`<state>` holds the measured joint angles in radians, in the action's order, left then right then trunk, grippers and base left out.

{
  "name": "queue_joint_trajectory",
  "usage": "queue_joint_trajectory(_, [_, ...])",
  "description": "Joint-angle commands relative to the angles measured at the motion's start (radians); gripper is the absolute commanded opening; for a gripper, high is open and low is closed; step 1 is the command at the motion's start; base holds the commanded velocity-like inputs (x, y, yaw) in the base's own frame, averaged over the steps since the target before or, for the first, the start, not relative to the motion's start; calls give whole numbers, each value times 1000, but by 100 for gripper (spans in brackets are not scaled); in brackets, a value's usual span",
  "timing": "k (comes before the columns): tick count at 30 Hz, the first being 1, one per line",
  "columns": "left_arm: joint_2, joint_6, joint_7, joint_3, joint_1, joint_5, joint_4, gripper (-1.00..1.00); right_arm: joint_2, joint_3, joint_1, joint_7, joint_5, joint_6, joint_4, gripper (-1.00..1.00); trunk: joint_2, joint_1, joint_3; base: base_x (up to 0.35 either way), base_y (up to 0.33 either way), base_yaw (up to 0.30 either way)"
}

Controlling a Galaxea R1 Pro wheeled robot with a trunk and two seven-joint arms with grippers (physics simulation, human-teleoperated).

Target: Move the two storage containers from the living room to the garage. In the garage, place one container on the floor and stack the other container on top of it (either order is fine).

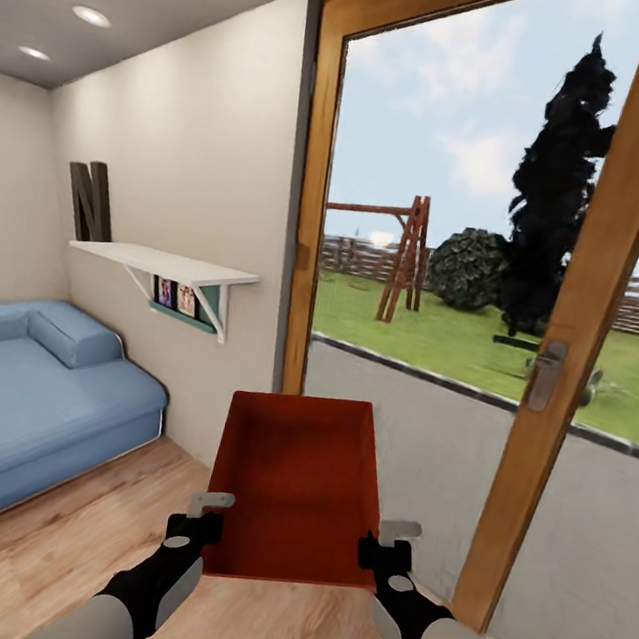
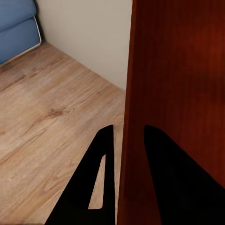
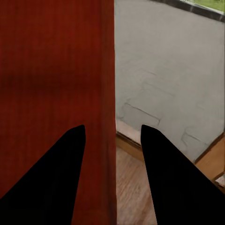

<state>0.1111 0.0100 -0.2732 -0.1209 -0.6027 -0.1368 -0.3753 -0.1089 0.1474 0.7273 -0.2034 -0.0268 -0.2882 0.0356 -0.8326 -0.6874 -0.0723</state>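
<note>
While both tools (image 1: pixel 200 521) (image 1: pixel 386 542) clamp the storage container (image 1: pixel 293 482), a glass door (image 1: pixel 545 369) stands ahead, sofa (image 1: pixel 27 392) leftward.

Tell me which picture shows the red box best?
The head view. There you see the whole storage container, open on top, held off the wood floor between the left gripper and right gripper. Each wrist view shows just one red side wall between dark fingers.

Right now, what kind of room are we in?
Likely a living room: blue sofa, wood-plank floor, wall shelf and a glass door onto a yard.
</note>
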Motion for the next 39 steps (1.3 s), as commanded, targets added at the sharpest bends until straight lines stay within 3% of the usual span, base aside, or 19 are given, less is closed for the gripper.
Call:
queue_joint_trajectory(1, [-44, 0, -12, 7, 0, -11, 1, -100, 0, -72, 1, 7, 22, -89, 3, -100, -1, 0, -1, 0, 0, 300])
queue_joint_trajectory(39, [-45, 1, -11, 10, 0, -9, 44, -100, 0, -72, 1, 7, 22, -88, 3, -100, -1, 0, 21, 0, 0, 300])
